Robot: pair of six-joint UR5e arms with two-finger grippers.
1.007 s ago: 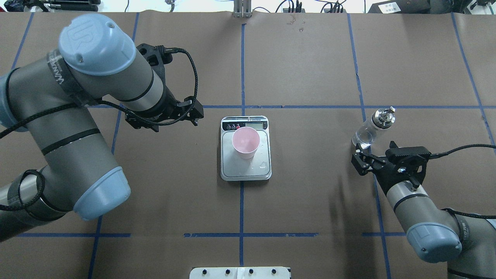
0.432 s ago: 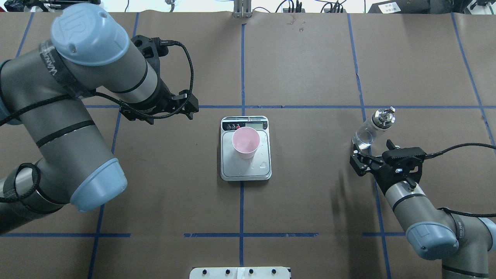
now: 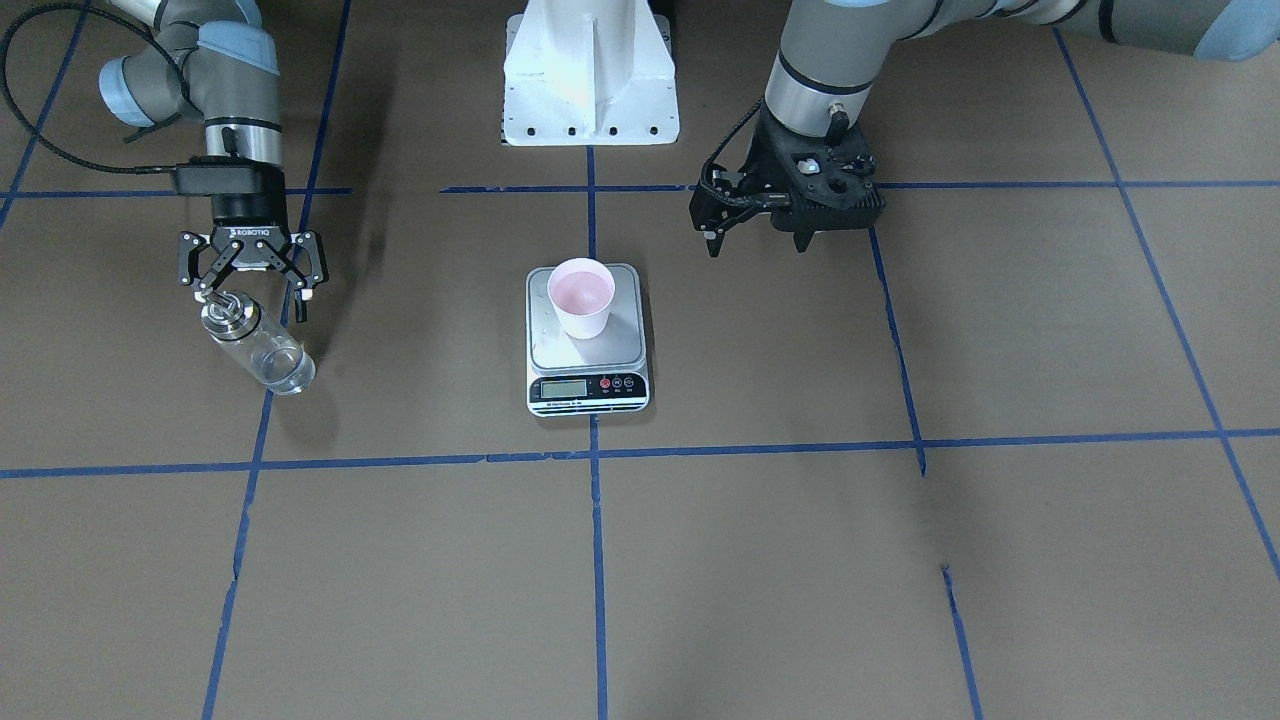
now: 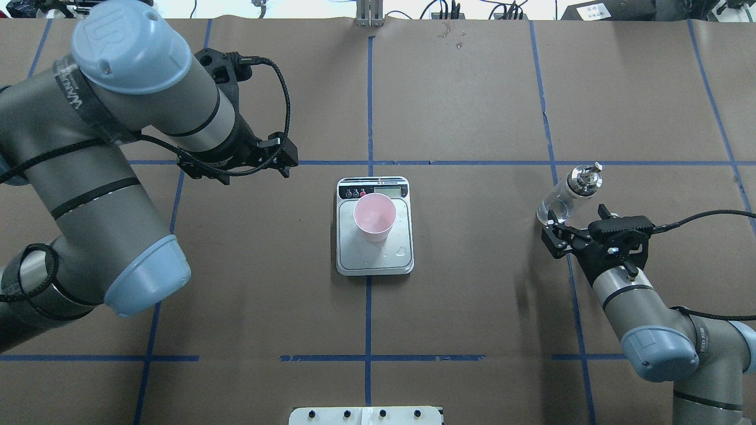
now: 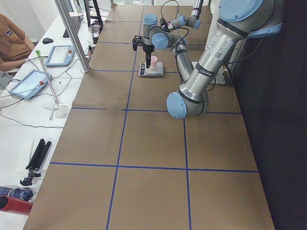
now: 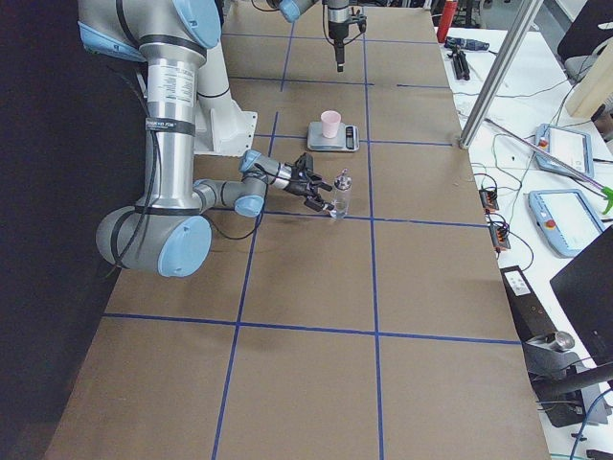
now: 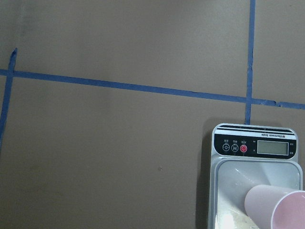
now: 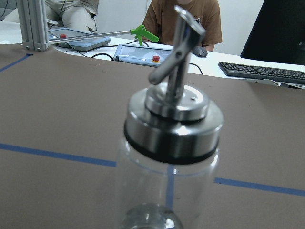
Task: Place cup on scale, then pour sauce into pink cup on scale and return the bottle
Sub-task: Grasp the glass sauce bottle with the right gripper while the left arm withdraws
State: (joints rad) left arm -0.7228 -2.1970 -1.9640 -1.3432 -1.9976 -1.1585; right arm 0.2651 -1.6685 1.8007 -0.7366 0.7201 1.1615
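The pink cup (image 3: 581, 296) sits on the scale (image 3: 588, 386). Right gripper (image 3: 252, 290) has fingers apart beside the glass bottle (image 3: 264, 352) (standing up). Left gripper (image 3: 755, 232) fingers are apart too.

Cup: small, pale pink, tapered cup (image 4: 374, 217) with a pink inside. It stands upright, mouth up, on the scale's platform, nearer the display end, and is narrower than the platform.
Scale: flat rectangular scale (image 4: 378, 262) with a silver steel platform, a white rim and a black strip bearing an LCD and one red and two black buttons. It lies flat mid-table (image 4: 472, 295), with a few wet spots beside the cup.
Bottle: clear glass cylindrical bottle (image 4: 568, 195) with a shiny metal cap and a slim spout. It stands upright on the table, on the robot's right, well apart from the scale.
Sauce: sauce (image 3: 285, 372) is clear and nearly colourless, low in the bottle. Its level cannot be told.
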